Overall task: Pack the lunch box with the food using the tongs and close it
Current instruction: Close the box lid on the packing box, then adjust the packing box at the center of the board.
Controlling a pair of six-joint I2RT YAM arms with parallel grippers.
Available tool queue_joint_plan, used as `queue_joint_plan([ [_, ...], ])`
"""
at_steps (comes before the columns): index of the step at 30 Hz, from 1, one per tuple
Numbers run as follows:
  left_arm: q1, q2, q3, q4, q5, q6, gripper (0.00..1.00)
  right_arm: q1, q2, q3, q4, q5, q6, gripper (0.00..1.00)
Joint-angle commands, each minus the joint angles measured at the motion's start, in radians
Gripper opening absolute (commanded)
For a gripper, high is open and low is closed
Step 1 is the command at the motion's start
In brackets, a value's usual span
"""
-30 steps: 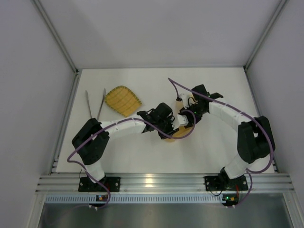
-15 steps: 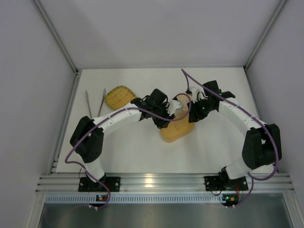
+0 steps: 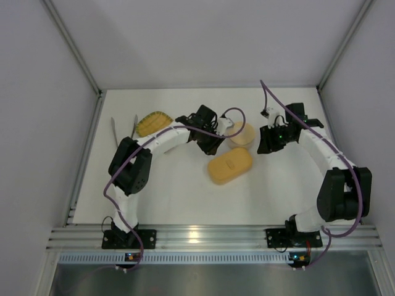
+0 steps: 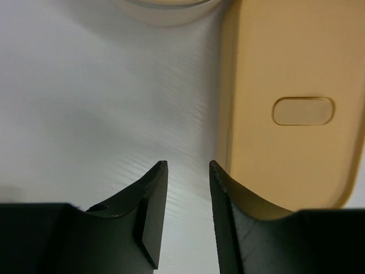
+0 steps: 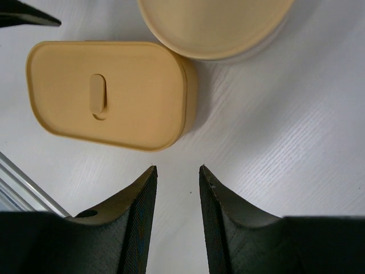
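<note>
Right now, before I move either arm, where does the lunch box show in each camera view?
Top external: lunch box mid-table, lid on, between the two arms.
Left wrist: lunch box fills the right side.
Right wrist: lunch box upper left.
Shared landmark: the round lidded bowl just beside the box, at the top edge of both wrist views.

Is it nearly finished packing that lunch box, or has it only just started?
It looks nearly finished, though I cannot see inside the box. Done: the lunch box sits with its lid on, and no food shows on the visible part of the woven tray. In hand: nothing; the left gripper and right gripper are open and empty, and the tongs lie unheld beside the tray. Left: nothing obvious.
</note>
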Motion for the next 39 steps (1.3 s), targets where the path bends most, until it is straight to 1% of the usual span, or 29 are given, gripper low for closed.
queue_joint_plan([
  [1,0.007,0.038,0.056,0.051,-0.048,-0.027,0.39,-0.038,-0.057,-0.009,-0.033,-0.036,-0.02,0.36],
  [2,0.008,0.047,0.059,0.059,-0.066,-0.024,0.38,-0.046,-0.061,-0.015,-0.034,-0.036,-0.023,0.35],
  [5,0.008,0.078,0.067,0.054,-0.051,0.011,0.35,-0.072,-0.069,-0.017,-0.047,-0.03,-0.037,0.36],
  [7,0.008,0.085,0.067,0.038,0.002,0.039,0.32,-0.072,-0.063,-0.015,-0.054,-0.022,-0.043,0.36],
  [8,0.007,0.087,0.064,0.027,0.019,0.045,0.29,-0.106,-0.061,-0.015,-0.059,-0.015,-0.045,0.36],
  [9,0.005,0.085,0.053,0.021,0.05,0.059,0.28,-0.111,-0.057,-0.017,-0.062,-0.01,-0.048,0.36],
  [11,-0.002,0.082,0.042,0.007,0.065,0.063,0.24,-0.117,-0.057,-0.015,-0.065,0.005,-0.051,0.36],
  [15,-0.022,0.053,-0.007,-0.003,0.11,0.076,0.21,-0.12,-0.051,-0.017,-0.054,0.027,-0.053,0.36],
  [18,-0.05,0.018,-0.05,0.002,0.163,0.071,0.21,-0.12,-0.028,-0.011,-0.056,0.044,-0.053,0.36],
  [22,-0.126,-0.026,-0.088,0.014,0.206,0.042,0.21,-0.121,0.0,-0.006,-0.054,0.064,-0.056,0.36],
  [24,-0.172,-0.037,-0.108,0.028,0.226,0.01,0.21,-0.121,0.008,-0.009,-0.05,0.07,-0.054,0.36],
  [28,-0.222,-0.06,-0.125,0.088,0.306,-0.071,0.23,-0.123,0.014,-0.017,-0.036,0.082,-0.053,0.36],
  [30,-0.237,-0.063,-0.122,0.117,0.312,-0.114,0.24,-0.127,0.018,-0.017,-0.028,0.087,-0.053,0.36],
  [32,-0.234,-0.074,-0.119,0.116,0.294,-0.141,0.24,-0.134,0.02,-0.014,-0.024,0.088,-0.051,0.36],
  [33,-0.222,-0.083,-0.134,0.12,0.248,-0.142,0.25,-0.138,0.02,-0.012,-0.025,0.087,-0.053,0.36],
  [35,-0.188,-0.135,-0.162,0.137,0.217,-0.168,0.26,-0.157,0.015,-0.012,-0.021,0.065,-0.053,0.36],
  [37,-0.116,-0.192,-0.179,0.154,0.208,-0.188,0.3,-0.179,0.011,-0.012,-0.021,0.03,-0.051,0.37],
  [39,-0.043,-0.224,-0.165,0.154,0.203,-0.199,0.35,-0.195,0.008,-0.014,-0.01,0.006,-0.045,0.37],
])
